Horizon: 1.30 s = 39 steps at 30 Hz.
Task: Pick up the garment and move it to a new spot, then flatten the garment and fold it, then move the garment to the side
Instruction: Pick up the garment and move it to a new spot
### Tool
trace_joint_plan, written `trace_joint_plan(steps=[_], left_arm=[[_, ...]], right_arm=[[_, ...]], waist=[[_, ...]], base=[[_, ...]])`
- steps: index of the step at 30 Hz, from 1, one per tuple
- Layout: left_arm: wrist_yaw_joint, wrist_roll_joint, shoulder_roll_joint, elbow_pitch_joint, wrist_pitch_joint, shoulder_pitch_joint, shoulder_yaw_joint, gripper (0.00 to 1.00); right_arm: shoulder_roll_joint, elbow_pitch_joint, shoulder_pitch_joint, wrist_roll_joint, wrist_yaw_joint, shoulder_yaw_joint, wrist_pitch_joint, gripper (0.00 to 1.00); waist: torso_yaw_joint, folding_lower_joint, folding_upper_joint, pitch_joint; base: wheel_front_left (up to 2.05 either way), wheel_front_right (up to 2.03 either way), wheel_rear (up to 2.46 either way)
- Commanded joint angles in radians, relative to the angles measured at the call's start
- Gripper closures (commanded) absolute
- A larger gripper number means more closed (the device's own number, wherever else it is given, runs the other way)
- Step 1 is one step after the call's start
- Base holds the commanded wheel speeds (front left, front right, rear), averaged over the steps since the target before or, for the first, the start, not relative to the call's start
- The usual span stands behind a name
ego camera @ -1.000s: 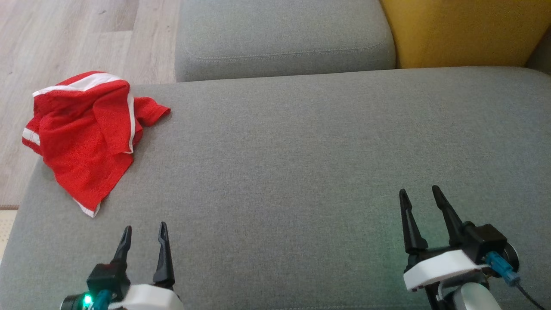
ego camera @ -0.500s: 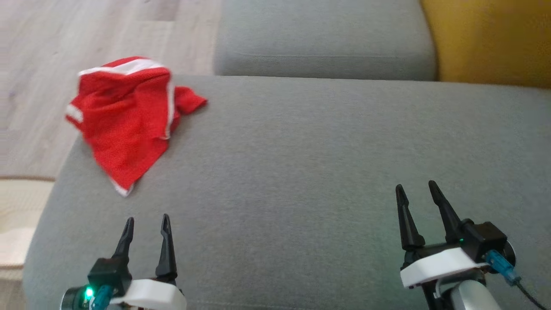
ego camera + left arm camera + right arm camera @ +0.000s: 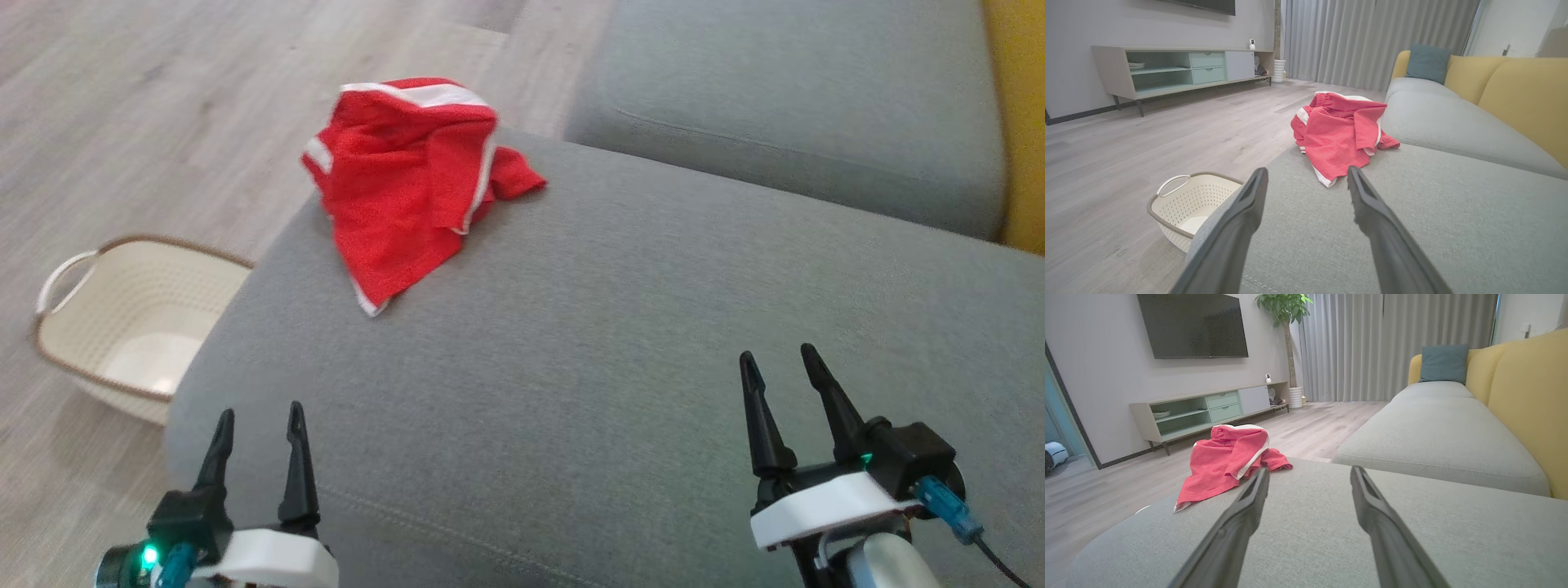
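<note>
Garment (image 3: 408, 180) of red cloth with white trim lies crumpled in a heap at the far left corner of the grey sofa cushion (image 3: 620, 351), right by the edge above the wood floor. Both arms hover over the cushion's near side, well apart from the heap: the left gripper (image 3: 260, 410) by the left edge, the right gripper (image 3: 775, 353) further right, each with its fingers spread and nothing between them. Down on the floor beside the cushion stands a pale basket (image 3: 155, 282).
</note>
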Motion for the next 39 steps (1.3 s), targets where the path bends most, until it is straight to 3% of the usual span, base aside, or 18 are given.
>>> trace_joint_plan(steps=[1,9,26,33,39], left_arm=[[0.000,0.012,0.001,-0.040,-0.012,-0.028,0.038,0.00],[-0.004,0.015,0.002,-0.053,-0.012,-0.013,0.057,0.00],[-0.003,0.017,0.010,-0.086,-0.012,0.002,0.113,0.00],[-0.043,0.023,0.098,-0.069,-0.012,-0.091,0.152,0.00],[-0.106,0.028,0.219,-0.023,0.039,-0.337,0.165,0.00]], right_arm=[[-0.009,-0.033,-0.027,0.008,0.008,0.025,-0.011,0.00],[-0.009,-0.031,-0.028,0.011,0.008,0.030,-0.011,0.00],[-0.009,-0.021,-0.060,0.018,0.008,0.064,-0.011,0.00],[-0.009,-0.029,-0.046,0.003,0.008,0.034,-0.011,0.00],[-0.009,-0.049,-0.074,-0.049,0.008,0.014,-0.011,0.00]], waist=[[0.040,0.0000,0.0000,-0.008],[0.099,0.0000,0.0000,-0.007],[0.119,0.0000,0.0000,0.015],[0.126,0.0000,0.0000,0.028],[0.096,0.0000,0.0000,0.114]], base=[[0.00,0.00,0.00],[0.00,0.00,0.00],[0.00,0.00,0.00],[0.00,0.00,0.00],[0.00,0.00,0.00]])
